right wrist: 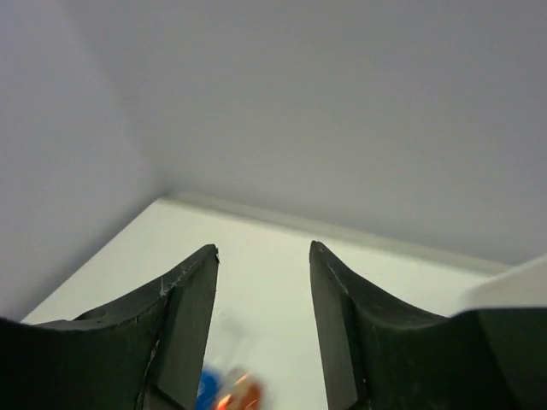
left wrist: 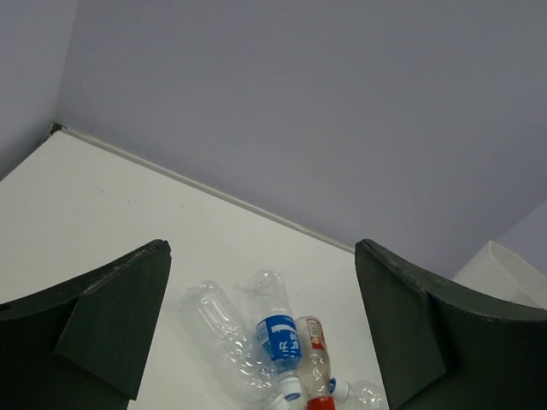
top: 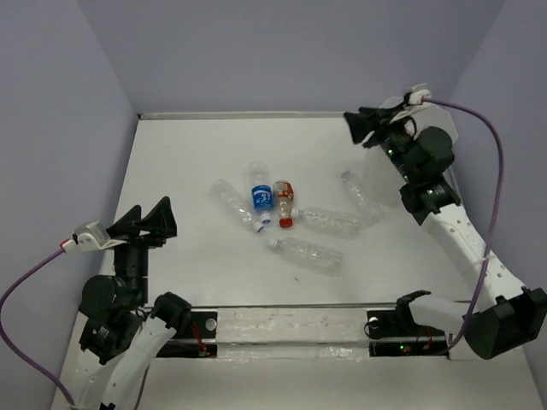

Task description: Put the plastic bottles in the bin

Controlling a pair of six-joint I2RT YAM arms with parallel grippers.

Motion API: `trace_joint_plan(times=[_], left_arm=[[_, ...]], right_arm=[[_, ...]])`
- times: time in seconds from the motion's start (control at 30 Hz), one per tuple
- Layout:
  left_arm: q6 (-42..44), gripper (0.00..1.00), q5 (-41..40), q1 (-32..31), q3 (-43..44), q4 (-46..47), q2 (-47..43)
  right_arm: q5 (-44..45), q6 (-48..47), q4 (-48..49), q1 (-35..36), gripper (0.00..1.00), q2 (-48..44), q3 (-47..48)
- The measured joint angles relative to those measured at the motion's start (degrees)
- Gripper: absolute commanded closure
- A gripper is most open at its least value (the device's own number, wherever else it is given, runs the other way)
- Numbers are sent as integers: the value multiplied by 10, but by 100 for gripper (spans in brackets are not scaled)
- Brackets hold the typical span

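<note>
Several plastic bottles lie in a loose cluster mid-table. A blue-labelled bottle (top: 261, 198) lies beside a red-capped bottle (top: 285, 203). Clear crinkled bottles (top: 232, 203) (top: 329, 219) (top: 306, 253) (top: 359, 195) lie around them. My left gripper (top: 149, 219) is open and empty, raised at the near left. In its wrist view (left wrist: 263, 248) the blue-labelled bottle (left wrist: 278, 337), the red-capped bottle (left wrist: 312, 354) and a clear one (left wrist: 224, 329) show between its fingers, farther off. My right gripper (top: 357, 128) is open and empty, high at the far right; its wrist view (right wrist: 264, 248) shows a blur of blue and red (right wrist: 224, 393) low down. The bin is at the far right, partly behind my right arm; the orange-filled bottle is out of view.
Lavender walls (top: 282, 51) close the white table (top: 188, 145) at the back and both sides. The arms' mounting rail (top: 291, 329) runs along the near edge.
</note>
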Motion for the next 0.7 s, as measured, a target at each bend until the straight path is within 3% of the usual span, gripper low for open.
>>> trace_joint_plan(times=[0.03, 0.13, 0.23, 0.27, 0.4, 0.47, 0.7], left_arm=[[0, 1, 0, 0, 0, 0, 1], [0, 1, 2, 0, 0, 3, 10], [0, 1, 6, -1, 0, 4, 26], [0, 1, 7, -1, 0, 4, 31], [0, 1, 11, -1, 0, 4, 45], [0, 1, 13, -1, 0, 4, 50], [0, 1, 28, 2, 0, 4, 78]], right_arm=[[-20, 7, -18, 45, 60, -6, -17], [-37, 2, -66, 161, 60, 11, -50], [-36, -7, -147, 258, 45, 49, -82], [-36, -9, -178, 282, 32, 59, -94], [-26, -7, -291, 328, 14, 70, -112], [-12, -5, -325, 342, 10, 71, -112], [31, -6, -394, 381, 8, 130, -111]])
